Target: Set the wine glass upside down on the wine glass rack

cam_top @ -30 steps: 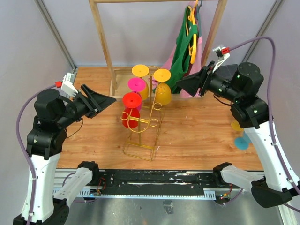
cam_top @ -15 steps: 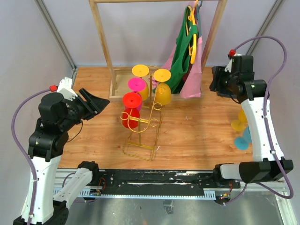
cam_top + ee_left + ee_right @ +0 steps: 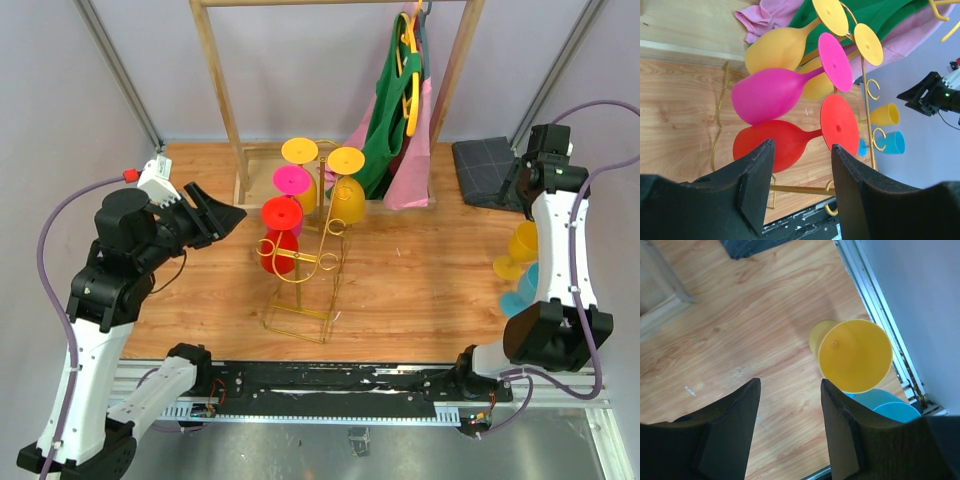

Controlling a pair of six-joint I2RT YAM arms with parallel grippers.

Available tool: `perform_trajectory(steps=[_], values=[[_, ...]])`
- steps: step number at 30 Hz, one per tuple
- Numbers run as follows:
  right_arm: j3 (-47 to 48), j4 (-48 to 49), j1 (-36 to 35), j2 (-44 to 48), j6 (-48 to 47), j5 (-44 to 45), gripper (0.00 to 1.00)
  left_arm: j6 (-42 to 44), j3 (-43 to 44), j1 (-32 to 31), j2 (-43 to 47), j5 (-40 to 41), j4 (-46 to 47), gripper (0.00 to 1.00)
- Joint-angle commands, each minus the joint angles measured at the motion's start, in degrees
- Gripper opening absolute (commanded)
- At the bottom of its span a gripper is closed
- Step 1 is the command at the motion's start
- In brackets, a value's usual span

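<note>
The right arm is being seen folded out over the 3 o'clock edge of the desk (image 3: 420, 280). A second ago its tool was being aimed toward the rack (image 3: 312, 262) from about 2 o'clock, and half a second ago it was being swung away.

The right tool (image 3: 788, 386) is now being pointed down at the desk, with its fingers held apart and nothing between them. A yellow glass (image 3: 855, 355), seemingly upright, is being framed just off the tool's 3 o'clock finger. A blue glass (image 3: 885, 409) is sitting against it or just beside it at 5 o'clock. Both are lying well apart from the rack, at its 3 o'clock.

The rack is already carrying hung glasses (image 3: 291, 181), bowls down.

The left tool (image 3: 802, 147) is also being held apart and empty at the rack's 9 o'clock, facing the red glass (image 3: 775, 145). It is being shifted only slightly.

The swing is being read as the start of the next pick, with the yellow glass as the likely target. The tool is not yet being centred on it, so a shift toward 3 o'clock is being called for before any descent.
</note>
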State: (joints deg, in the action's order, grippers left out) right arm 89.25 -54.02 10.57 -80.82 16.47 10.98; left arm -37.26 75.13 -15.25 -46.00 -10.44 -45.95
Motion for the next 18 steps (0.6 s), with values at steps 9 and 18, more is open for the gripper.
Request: perform_trajectory(steps=[9,18], values=[[0.0,-0.4,8.5,-6.6,0.3,2.3,0.53,0.8,1.9,-2.3,-4.0,-0.7,3.2,0.54],[0.2,-0.8,10.3,-9.5,0.8,-0.2,0.52,0.8,3.8,-3.2,-6.5,-1.1,3.2,0.54]])
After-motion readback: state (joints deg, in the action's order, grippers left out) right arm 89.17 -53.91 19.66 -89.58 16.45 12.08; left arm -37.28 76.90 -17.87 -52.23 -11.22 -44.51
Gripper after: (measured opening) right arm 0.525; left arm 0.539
